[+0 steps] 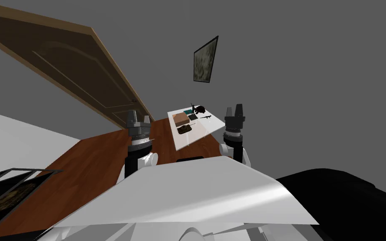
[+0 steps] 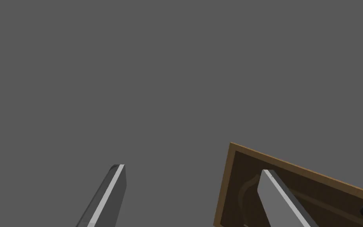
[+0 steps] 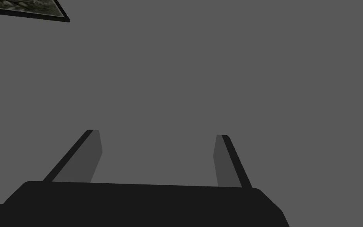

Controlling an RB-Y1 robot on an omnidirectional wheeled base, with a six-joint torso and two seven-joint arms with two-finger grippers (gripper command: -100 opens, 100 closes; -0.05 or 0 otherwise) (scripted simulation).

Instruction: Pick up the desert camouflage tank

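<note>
A small dark camouflage tank [image 1: 184, 129] sits on the near part of a white table [image 1: 213, 125] ahead of me in the head view. My left gripper [image 1: 138, 116] is raised to the left of the table, short of the tank, and its fingers [image 2: 112, 189] stand open with nothing between them. My right gripper [image 1: 234, 110] is raised at the table's right edge. Its fingers [image 3: 92, 153] also stand open and empty, pointing at the grey wall.
On the table behind the tank lie a tan box [image 1: 181, 118], a small soldier figure [image 1: 193, 110], a dark round object [image 1: 200, 110] and a toy rifle [image 1: 206, 118]. A brown door [image 1: 75, 67] stands at the left. The floor [image 1: 83, 167] is reddish-brown wood.
</note>
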